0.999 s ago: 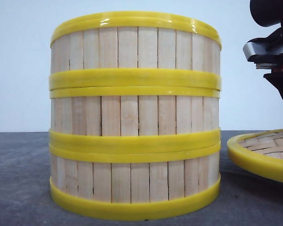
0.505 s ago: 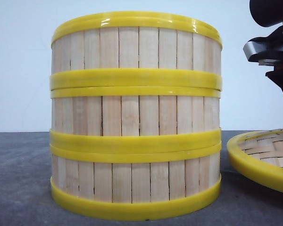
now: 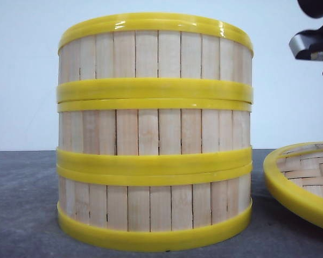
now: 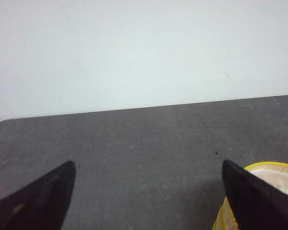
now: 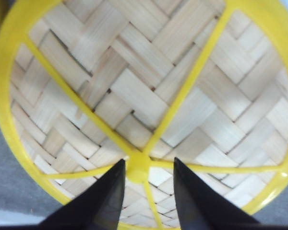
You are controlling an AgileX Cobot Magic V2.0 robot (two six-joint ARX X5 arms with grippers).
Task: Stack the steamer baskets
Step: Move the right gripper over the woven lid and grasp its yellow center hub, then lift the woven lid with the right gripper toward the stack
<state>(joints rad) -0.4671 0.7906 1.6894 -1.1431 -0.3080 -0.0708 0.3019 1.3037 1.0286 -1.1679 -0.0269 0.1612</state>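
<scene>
yellow rings and pale wooden slats fill most of the front view, where three baskets are stacked in one straight column on the dark grey table (image 3: 21, 204). the bottom basket (image 3: 153, 215) is set on the table, the middle basket (image 3: 153, 133) is seated on it rim to rim, and the top basket (image 3: 153, 54) is seated on the middle one. the column is seen upright, its rings lined up with no visible offset.

at about 4 o'clock from the stack, near it but apart, a lid (image 3: 304, 185) is seen tilted, its woven bamboo top turned toward the camera and its yellow rim cut by the frame edge. whether it is lifted clear of the table cannot be told from the front view. a dark and silver part of the right arm (image 3: 315, 45) is seen at about 2 o'clock from the stack.

in the right wrist view, the right gripper (image 5: 148, 175) is shown with its black fingers (image 5: 108, 201) set narrowly on either side of the yellow hub where the lid's spokes meet; a firm grip on the hub cannot be confirmed.

in the left wrist view, the left gripper (image 4: 149, 191) is held with its fingers (image 4: 43, 196) spread wide and nothing between them, bare table beneath. a yellow basket rim (image 4: 223, 220) is just visible beside one finger.
</scene>
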